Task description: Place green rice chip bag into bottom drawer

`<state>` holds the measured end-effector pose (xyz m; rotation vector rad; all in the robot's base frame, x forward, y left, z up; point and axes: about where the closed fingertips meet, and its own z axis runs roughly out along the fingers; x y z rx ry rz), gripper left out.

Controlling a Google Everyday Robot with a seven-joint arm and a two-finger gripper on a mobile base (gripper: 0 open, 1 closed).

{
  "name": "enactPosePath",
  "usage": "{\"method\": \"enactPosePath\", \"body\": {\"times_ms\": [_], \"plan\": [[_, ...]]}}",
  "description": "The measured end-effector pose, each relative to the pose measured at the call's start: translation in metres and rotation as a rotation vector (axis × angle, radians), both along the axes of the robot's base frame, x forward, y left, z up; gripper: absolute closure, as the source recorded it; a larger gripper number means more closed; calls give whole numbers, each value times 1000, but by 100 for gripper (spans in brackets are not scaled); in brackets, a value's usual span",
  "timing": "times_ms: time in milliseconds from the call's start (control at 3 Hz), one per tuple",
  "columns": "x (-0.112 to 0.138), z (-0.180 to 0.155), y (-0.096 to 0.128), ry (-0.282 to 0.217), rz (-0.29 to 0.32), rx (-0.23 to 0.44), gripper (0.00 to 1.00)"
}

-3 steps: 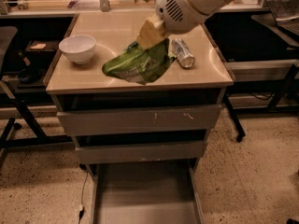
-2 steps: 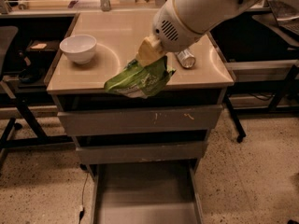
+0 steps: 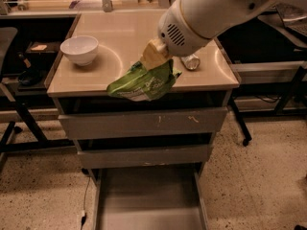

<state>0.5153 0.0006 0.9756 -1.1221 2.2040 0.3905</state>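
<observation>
At the beige tabletop's (image 3: 120, 37) front edge, our claw (image 3: 154, 54) clamps the crinkly green rice chip bag (image 3: 143, 83); we see the open grey bottom drawer (image 3: 148, 202) straight below.

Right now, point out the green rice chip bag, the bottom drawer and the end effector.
green rice chip bag (image 3: 144, 83): camera view, its printed face.
bottom drawer (image 3: 148, 198): camera view, bare grey floor.
end effector (image 3: 152, 59): camera view, clamped on the bag's top, above the countertop's (image 3: 124, 37) front edge.
</observation>
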Motion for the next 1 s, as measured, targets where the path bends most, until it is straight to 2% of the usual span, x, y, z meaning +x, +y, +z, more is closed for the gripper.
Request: {"method": "enactPosePath", "body": {"times_ms": [333, 667, 1000], "plan": [[-31, -18, -10, 27, -69, 40, 100], [-61, -76, -38, 130, -153, 66, 100], [-68, -92, -42, 163, -158, 55, 100]]}}
